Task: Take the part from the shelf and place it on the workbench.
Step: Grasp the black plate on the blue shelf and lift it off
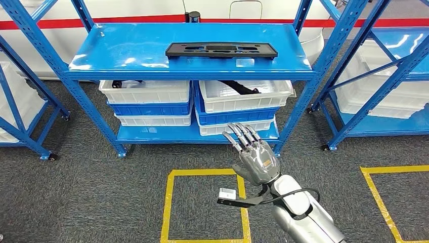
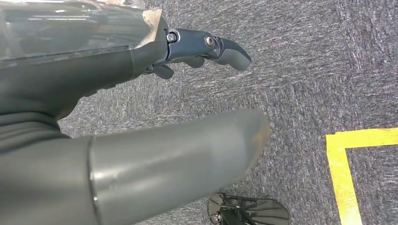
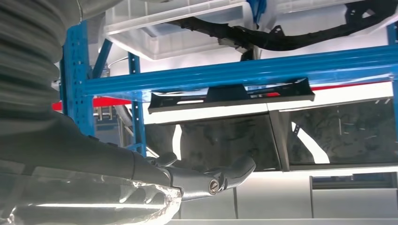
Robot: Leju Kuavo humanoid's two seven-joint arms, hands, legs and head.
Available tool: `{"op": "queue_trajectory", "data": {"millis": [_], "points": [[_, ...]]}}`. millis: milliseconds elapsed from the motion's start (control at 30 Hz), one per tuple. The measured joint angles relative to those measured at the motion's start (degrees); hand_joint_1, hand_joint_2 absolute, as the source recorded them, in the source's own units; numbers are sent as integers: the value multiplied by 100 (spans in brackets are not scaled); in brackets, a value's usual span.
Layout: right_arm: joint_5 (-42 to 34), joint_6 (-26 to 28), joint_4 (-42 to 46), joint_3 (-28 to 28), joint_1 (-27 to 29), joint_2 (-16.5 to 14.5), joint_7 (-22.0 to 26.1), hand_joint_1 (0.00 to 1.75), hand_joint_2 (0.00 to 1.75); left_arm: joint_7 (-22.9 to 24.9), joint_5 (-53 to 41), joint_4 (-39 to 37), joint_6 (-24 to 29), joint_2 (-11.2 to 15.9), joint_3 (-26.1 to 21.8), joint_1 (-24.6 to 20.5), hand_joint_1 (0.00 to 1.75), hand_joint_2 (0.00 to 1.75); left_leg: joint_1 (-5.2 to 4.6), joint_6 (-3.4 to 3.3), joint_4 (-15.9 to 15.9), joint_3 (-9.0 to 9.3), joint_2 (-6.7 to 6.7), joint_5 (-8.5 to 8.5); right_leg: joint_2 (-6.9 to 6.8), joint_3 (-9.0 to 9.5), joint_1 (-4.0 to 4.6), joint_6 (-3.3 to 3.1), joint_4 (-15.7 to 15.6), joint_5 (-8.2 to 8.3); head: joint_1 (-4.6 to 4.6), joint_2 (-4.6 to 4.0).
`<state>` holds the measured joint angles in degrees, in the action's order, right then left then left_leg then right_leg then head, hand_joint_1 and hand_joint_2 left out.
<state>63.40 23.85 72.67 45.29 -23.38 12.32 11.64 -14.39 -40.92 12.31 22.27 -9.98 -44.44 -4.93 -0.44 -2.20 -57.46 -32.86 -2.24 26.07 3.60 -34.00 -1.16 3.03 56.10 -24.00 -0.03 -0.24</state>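
Head view shows the flat black plastic part with cut-out slots point(image 1: 221, 50) lying lengthwise on the top deck of the blue steel shelf point(image 1: 126, 50), toward its right half and close to the near edge, untouched. Beneath that deck, white and blue plastic bins point(image 1: 152, 101) sit stacked on the lower level, one holding other dark pieces. The right hand point(image 1: 255, 157) is raised in front of the shelf, below the part and a little to its right, well apart from it; its fingers point(image 1: 243, 134) are straight and spread, holding nothing. The right wrist view looks up past a dark fingertip at the same black part point(image 3: 230, 96) resting on the blue edge. The left hand point(image 2: 155, 154) hangs beside the body over grey carpet point(image 2: 305, 70) with yellow floor tape point(image 2: 345, 154) nearby; its fingers are apart and nothing is between them. I judge the step in hand to be the reach toward the shelf, with the grasp not yet begun. The next move calls for lifting the right hand higher and farther forward, over the near edge of the top deck, then closing on the part's near long side.
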Motion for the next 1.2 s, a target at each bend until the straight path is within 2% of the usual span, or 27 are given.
{"op": "queue_trajectory", "data": {"millis": [433, 1000, 1200], "points": [[57, 4, 40, 2, 0, 99, -58, 0, 175, -1, -2, -2, 2, 1, 0, 1, 0, 0, 0, 0, 0, -1, 0, 0, 0, 0, 0, 0, 0, 0, 0, 0], [216, 13, 44, -4, 1, 73, -167, 0, 175, -27, 5, -15, 18, 1, -32, 3, 0, 0, 0, 0, 0, -1, -1, 0, 0, 1, 0, 0, 0, 0, 0, 0], [348, 54, 42, -63, 1, 74, -257, 0, 175, -113, 4, -19, -125, 1, -37, 4, 0, 0, -9, -1, -5, -3, -2, 2, 0, 2, -11, 4, -5, 3, -1, 0]]}}
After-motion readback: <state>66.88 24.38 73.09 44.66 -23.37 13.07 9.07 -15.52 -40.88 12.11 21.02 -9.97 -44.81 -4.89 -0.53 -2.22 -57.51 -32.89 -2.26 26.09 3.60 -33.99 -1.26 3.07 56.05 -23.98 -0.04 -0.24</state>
